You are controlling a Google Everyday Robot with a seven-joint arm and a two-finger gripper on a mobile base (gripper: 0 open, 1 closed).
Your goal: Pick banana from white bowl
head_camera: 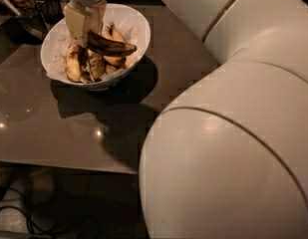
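Nearest, my arm's big white shell fills the right foreground above the dark glossy table. Beyond it sits the white bowl, holding several bananas. Over its left half my gripper points down at a slight tilt, fingers pinching the left end of the banana. Its long axis runs rightward from them, roughly level, just above the other bananas. I judge a straight lift clears the rim.
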